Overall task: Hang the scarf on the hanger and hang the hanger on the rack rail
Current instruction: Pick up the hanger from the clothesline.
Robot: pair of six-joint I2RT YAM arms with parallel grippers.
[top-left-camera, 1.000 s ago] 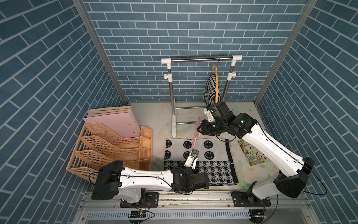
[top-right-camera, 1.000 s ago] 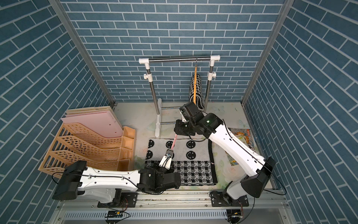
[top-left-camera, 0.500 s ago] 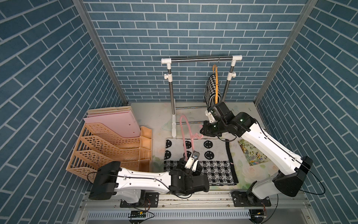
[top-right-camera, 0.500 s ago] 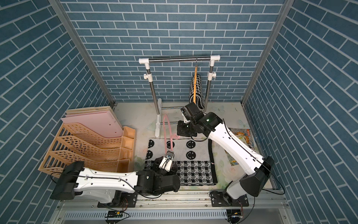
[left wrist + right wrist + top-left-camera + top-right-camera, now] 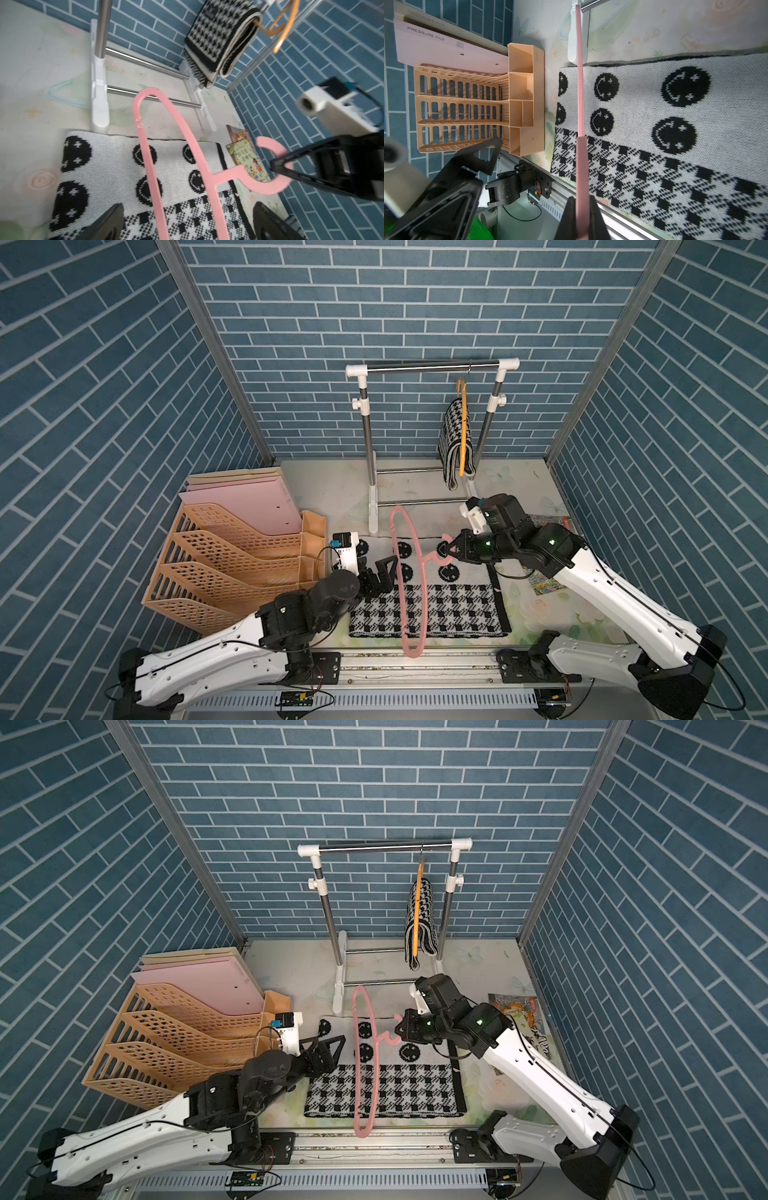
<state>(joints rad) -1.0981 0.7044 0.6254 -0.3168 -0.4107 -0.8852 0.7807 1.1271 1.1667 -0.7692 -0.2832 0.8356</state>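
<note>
The folded scarf (image 5: 457, 605) is lying flat on the surface (image 5: 324, 489), not yet hung. The pink hanger (image 5: 209, 176) is reaching out over it, probably so the cloth can be threaded through. The left gripper (image 5: 328, 1052) is waiting beside the hanger, jaws released and empty. The right gripper (image 5: 446, 549) is clenching its jaws on the hanger's hook. Farther off, folders (image 5: 425, 34) reading "PRESSURE FILE" are leaning behind the file organiser (image 5: 232, 564). Rearmost, a hung scarf (image 5: 453, 435) is draping an orange hanger (image 5: 462, 439) on the rack (image 5: 432, 366).

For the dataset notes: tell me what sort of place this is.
Probably a robot test cell, not a home: brick-print walls, left arm and right arm on a rail, small clothes rack.
</note>
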